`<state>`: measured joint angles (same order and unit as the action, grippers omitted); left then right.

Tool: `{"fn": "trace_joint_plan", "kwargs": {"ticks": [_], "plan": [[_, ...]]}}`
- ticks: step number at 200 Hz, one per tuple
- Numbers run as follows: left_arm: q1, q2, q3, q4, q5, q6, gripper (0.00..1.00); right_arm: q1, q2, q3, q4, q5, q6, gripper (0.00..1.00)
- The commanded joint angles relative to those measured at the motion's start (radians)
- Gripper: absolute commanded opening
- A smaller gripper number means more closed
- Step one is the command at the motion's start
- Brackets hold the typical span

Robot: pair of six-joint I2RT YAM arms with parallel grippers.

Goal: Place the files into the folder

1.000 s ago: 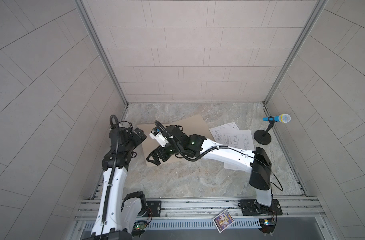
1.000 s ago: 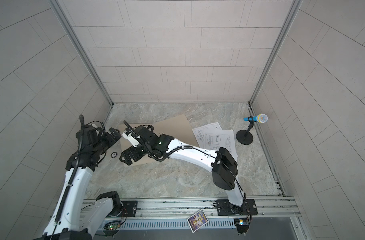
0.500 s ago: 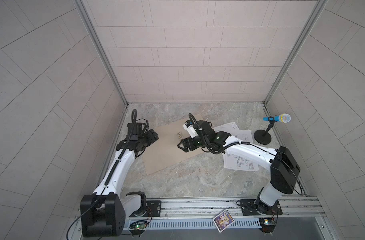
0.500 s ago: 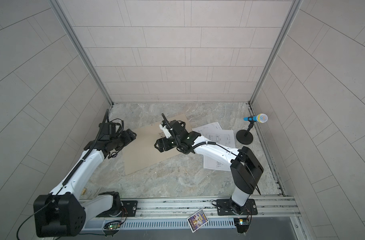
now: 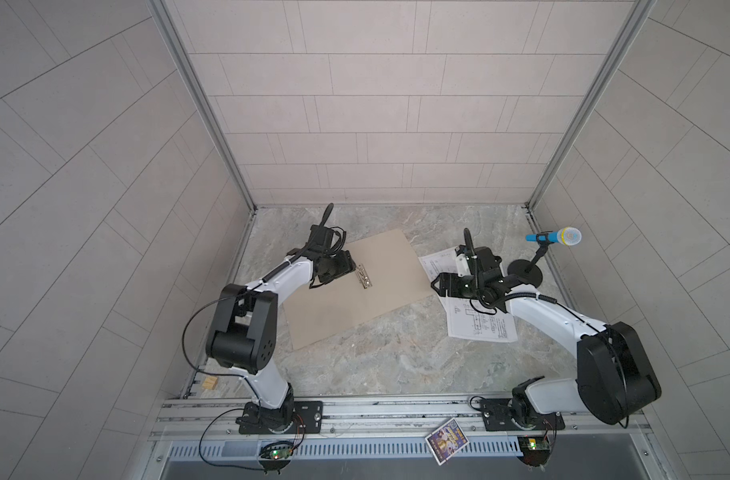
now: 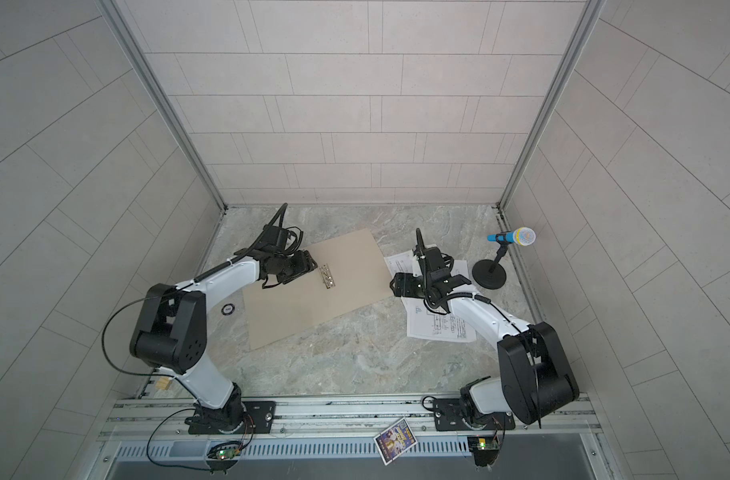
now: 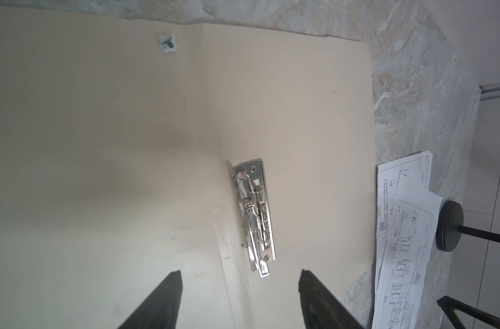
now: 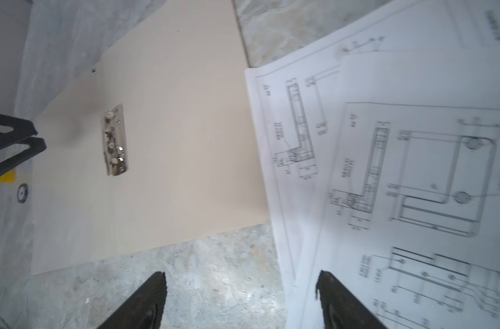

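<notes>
Left hand (image 7: 237, 280) hovers open over the unfolded folder (image 5: 355, 307), near its metal clip (image 7: 254, 216). Right hand (image 8: 241, 282), open too, is at the edge of the files (image 5: 477, 328), which lie on the tabletop (image 5: 396, 361) at 3 o'clock from the folder.

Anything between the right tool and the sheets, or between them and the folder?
Nothing visible: the open right tool hangs over the edge of the white printed paper sheets, and the flat tan cardboard folder lies open beside them.

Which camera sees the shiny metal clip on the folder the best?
The left wrist view: the clip sits close and sharp on the open folder. The right wrist view shows it smaller and blurrier; both top views show only a tiny silver strip.
</notes>
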<state>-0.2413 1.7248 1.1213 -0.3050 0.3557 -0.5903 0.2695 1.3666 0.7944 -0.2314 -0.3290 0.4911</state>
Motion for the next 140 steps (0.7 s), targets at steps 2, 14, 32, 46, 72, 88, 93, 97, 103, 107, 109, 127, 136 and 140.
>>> {"fn": "trace_joint_plan", "kwargs": {"ticks": [2, 14, 32, 46, 72, 88, 93, 97, 103, 107, 109, 127, 136, 140], "plan": [[-0.018, 0.047, 0.039, 0.007, 0.005, 0.013, 0.69, -0.084, -0.033, -0.032, -0.025, 0.013, -0.013, 0.87], [-0.044, 0.049, 0.042, 0.015, -0.001, 0.009, 0.69, -0.137, -0.039, -0.045, -0.04, 0.014, -0.022, 0.88], [-0.118, 0.049, 0.054, 0.028, -0.003, 0.01, 0.7, -0.201, -0.048, -0.06, -0.06, 0.027, -0.035, 0.91], [-0.183, 0.065, 0.077, 0.033, 0.008, 0.009, 0.7, -0.245, -0.058, -0.073, -0.075, 0.043, -0.032, 0.94], [-0.295, 0.106, 0.122, 0.076, 0.015, -0.025, 0.7, -0.319, -0.084, -0.109, -0.098, 0.081, -0.033, 0.98], [-0.355, 0.14, 0.141, 0.112, 0.035, -0.065, 0.7, -0.348, -0.103, -0.132, -0.108, 0.131, -0.035, 0.99], [-0.371, 0.152, 0.144, 0.13, 0.047, -0.084, 0.7, -0.357, -0.108, -0.137, -0.114, 0.147, -0.039, 0.99], [-0.385, 0.163, 0.144, 0.146, 0.055, -0.097, 0.7, -0.363, -0.111, -0.14, -0.117, 0.155, -0.041, 0.99], [-0.405, 0.176, 0.144, 0.173, 0.067, -0.116, 0.7, -0.375, -0.115, -0.145, -0.121, 0.16, -0.045, 0.99], [-0.42, 0.186, 0.145, 0.187, 0.072, -0.125, 0.7, -0.381, -0.119, -0.147, -0.121, 0.162, -0.048, 0.99], [-0.428, 0.192, 0.146, 0.191, 0.074, -0.128, 0.7, -0.385, -0.119, -0.148, -0.121, 0.163, -0.049, 0.99], [-0.489, 0.235, 0.153, 0.238, 0.085, -0.17, 0.7, -0.416, -0.123, -0.157, -0.127, 0.187, -0.043, 0.99], [-0.516, 0.256, 0.151, 0.27, 0.094, -0.192, 0.7, -0.428, -0.127, -0.161, -0.128, 0.199, -0.038, 0.99], [-0.526, 0.264, 0.151, 0.284, 0.099, -0.202, 0.7, -0.433, -0.128, -0.164, -0.126, 0.202, -0.036, 0.99]]}}
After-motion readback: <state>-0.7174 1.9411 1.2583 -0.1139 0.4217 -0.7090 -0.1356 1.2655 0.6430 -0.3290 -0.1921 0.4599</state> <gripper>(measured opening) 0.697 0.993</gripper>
